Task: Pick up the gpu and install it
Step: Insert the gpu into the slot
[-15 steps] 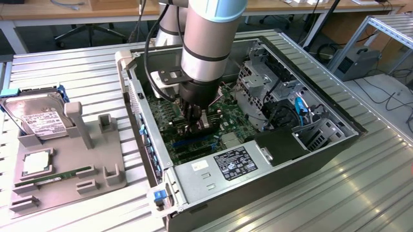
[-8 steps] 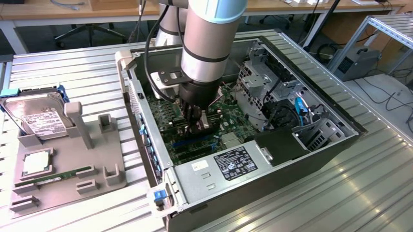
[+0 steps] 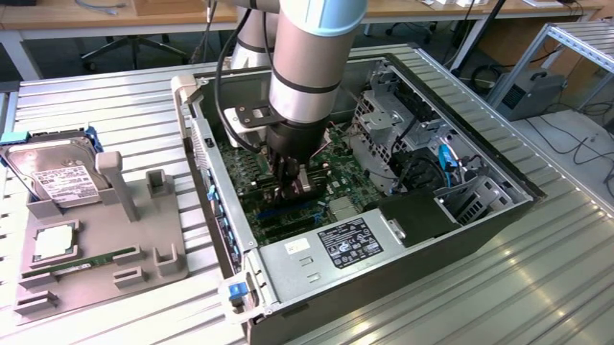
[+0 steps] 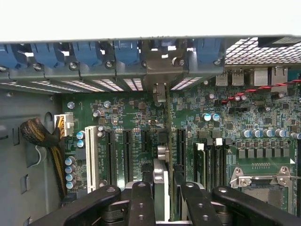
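- The pincer (image 4: 164,193) was clamped on the gpu (image 4: 161,181) (held edge-on), low over the motherboard (image 4: 131,122) inside the computer case (image 3: 403,273).
- A hard drive (image 3: 60,176) stood at the exterior view's left.

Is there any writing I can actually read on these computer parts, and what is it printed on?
None reads clearly.
Black label on the power supply: print too small.
White label on the hard drive: blurred.
White sticker on the power supply: unreadable.
White markings on the motherboard: too small.
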You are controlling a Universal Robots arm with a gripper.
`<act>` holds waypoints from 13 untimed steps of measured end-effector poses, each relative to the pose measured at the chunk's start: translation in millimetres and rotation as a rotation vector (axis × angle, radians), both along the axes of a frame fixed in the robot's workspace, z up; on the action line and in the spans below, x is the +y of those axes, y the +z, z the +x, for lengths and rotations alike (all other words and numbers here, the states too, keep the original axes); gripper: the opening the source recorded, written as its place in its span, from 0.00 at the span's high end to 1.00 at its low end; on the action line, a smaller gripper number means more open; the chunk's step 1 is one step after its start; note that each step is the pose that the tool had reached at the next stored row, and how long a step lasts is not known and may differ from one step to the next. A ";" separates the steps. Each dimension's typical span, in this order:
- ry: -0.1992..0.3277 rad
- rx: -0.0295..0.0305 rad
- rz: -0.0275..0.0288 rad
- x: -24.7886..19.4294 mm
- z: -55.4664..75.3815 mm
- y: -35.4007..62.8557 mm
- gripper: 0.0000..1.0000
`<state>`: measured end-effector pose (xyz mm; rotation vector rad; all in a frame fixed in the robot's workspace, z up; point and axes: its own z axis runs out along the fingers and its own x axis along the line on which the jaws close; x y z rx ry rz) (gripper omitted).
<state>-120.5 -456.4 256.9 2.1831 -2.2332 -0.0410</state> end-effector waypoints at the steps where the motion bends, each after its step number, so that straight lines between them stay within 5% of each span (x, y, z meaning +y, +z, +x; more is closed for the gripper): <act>1: 0.000 0.0001 -0.0002 0.0 0.0 -0.3 0.73; 10: 0.000 0.0001 -0.0002 0.0 0.0 -2.0 0.73; 13: 0.000 0.0001 -0.0001 0.0 0.0 -2.0 0.65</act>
